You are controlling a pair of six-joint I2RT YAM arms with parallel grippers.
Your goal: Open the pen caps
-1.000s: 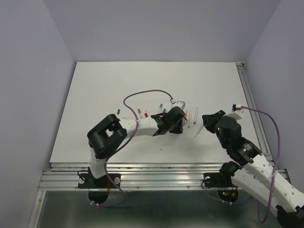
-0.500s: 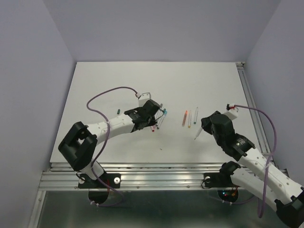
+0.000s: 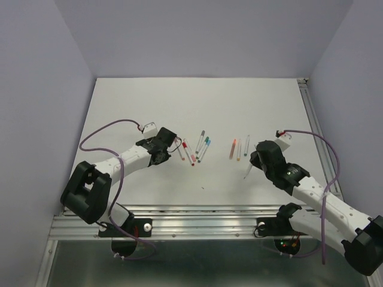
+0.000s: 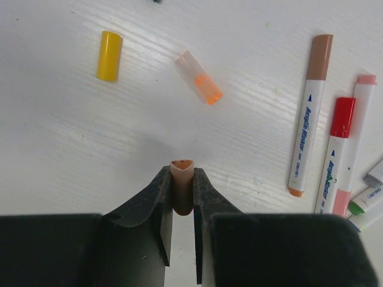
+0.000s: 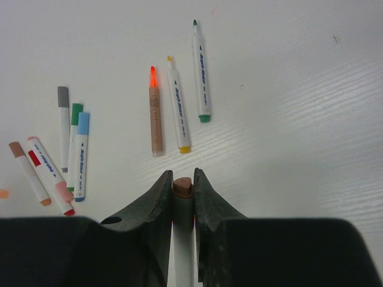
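In the left wrist view my left gripper (image 4: pixel 182 170) is shut on a short tan pen cap (image 4: pixel 182 190), held just above the table. Ahead of it lie a loose yellow cap (image 4: pixel 109 55) and a clear orange-tipped cap (image 4: pixel 199 77). My right gripper (image 5: pixel 183 176) is shut on a white pen (image 5: pixel 183 239) with a brown end, and the pen's tip (image 3: pixel 247 172) pokes out below the gripper. Beyond it lie three uncapped pens: orange (image 5: pixel 155 110), yellow (image 5: pixel 178 110) and green (image 5: pixel 200 72). Several capped pens (image 3: pixel 192 150) lie between the two arms.
A brown-capped pen (image 4: pixel 311 113), a red-capped pen (image 4: pixel 335 152) and a pink one (image 4: pixel 358 131) lie right of the left gripper. Grey (image 5: pixel 63 128), green (image 5: pixel 74 143) and blue (image 5: pixel 81 152) capped pens lie left of the right gripper. The metal rail (image 3: pixel 191 210) runs along the table's near edge.
My left arm has swung from the table's middle to the left, carrying the tan cap away from the right gripper. The right arm has drawn slightly left and nearer, still holding the pen.
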